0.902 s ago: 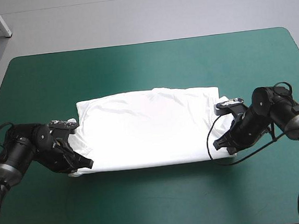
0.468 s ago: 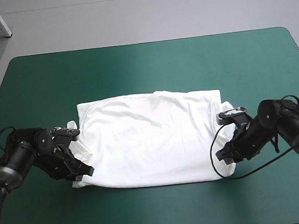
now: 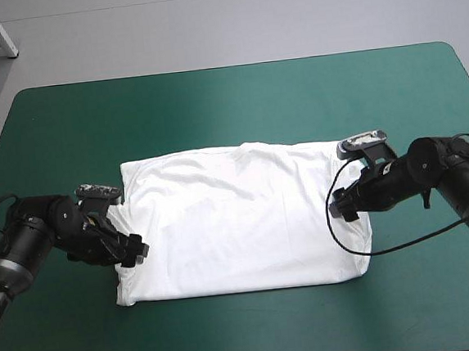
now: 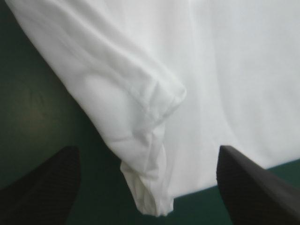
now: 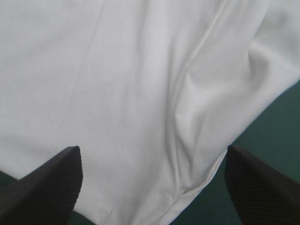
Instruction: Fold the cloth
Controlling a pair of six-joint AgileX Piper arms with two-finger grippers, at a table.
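The T-shirt [image 3: 238, 220] lies flat in the middle of the table [image 3: 212, 103], on the teal-green cover. It is white and folded into a wide band, w/ its long side going left to right. The left gripper [image 3: 136, 251] is at the shirt's left end, near the front corner. The right gripper [image 3: 346, 207] is at the right end, approx. halfway along that short edge. Each arm is near its own end. Both grippers hold nothing: their black fingers [image 4: 44, 187] stand wide apart. A tucked sleeve [image 4: 145, 112], a bit rumpled, lies between the left ones. The next fold prob. needs both ends picked up together.
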